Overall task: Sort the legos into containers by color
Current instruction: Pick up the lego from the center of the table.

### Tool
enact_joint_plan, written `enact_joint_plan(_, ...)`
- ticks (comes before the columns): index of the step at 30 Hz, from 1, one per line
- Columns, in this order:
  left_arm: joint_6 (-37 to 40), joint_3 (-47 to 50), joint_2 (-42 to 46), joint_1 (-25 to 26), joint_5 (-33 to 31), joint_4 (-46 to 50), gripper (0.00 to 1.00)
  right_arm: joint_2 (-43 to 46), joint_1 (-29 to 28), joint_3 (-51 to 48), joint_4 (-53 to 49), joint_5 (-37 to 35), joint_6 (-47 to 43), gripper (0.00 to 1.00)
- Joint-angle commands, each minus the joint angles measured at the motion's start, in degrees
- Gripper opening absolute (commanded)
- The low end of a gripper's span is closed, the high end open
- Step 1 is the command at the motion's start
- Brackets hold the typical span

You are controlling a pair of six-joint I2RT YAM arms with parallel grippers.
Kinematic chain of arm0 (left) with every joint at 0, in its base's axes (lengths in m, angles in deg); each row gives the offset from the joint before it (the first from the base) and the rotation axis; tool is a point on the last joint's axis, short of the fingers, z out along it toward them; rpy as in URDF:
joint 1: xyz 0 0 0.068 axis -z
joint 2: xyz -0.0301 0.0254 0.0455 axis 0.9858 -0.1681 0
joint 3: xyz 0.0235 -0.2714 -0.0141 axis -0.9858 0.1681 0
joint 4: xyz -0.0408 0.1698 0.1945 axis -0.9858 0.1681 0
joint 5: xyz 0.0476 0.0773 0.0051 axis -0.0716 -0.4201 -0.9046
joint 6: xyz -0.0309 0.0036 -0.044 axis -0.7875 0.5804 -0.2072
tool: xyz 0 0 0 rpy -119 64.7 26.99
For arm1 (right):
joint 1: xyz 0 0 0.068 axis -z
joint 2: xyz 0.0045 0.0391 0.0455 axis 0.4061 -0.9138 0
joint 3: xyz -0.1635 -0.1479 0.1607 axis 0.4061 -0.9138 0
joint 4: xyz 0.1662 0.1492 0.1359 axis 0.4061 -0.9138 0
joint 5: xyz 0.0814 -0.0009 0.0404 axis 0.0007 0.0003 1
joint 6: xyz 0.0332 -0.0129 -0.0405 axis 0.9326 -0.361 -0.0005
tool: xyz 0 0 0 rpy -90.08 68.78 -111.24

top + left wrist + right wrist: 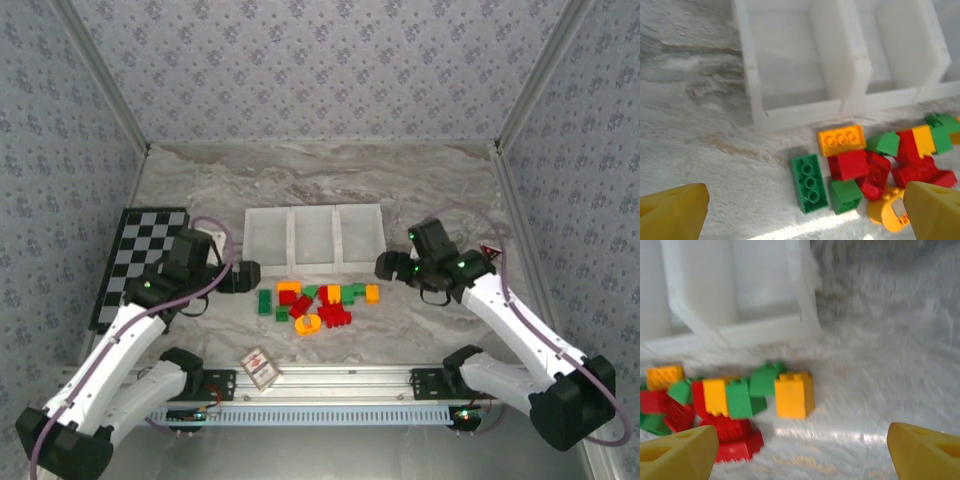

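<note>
Left gripper (pixel 247 274) spread wide, empty, raised at left of legos (pixel 315 303). Right gripper (pixel 384 266) likewise wide, empty, at their right. Bins (pixel 290 240) just behind.

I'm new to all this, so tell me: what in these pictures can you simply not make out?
- Top view: the legos are too small to count exactly; the small card's pattern is unreadable.
- Left wrist view: a fingertip of the left gripper hides part of the orange ring; the top edge cuts off the tray's bins.
- Right wrist view: blur smears the tray's rim and the table.
</note>
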Motion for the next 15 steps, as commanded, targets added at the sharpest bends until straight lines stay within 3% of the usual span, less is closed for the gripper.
enact_joint_plan(1,-0.9,-0.1,2.2,1.8,1.9,0.3,1.0,-3.5,-4.5,0.4,-7.6,-6.2,5.5,0.88)
enact_joint_plan(7,-0.3,0.2,5.4,5.3,0.2,0.1,1.0,-14.2,-10.5,2.5,-5.8,-6.1,5.8,0.85)
enact_joint_plan(15,-0.3,0.6,10.5,7.9,-3.7,0.0,1.0,-25.6,-13.4,10.1,-6.8,-7.2,2.3,0.8)
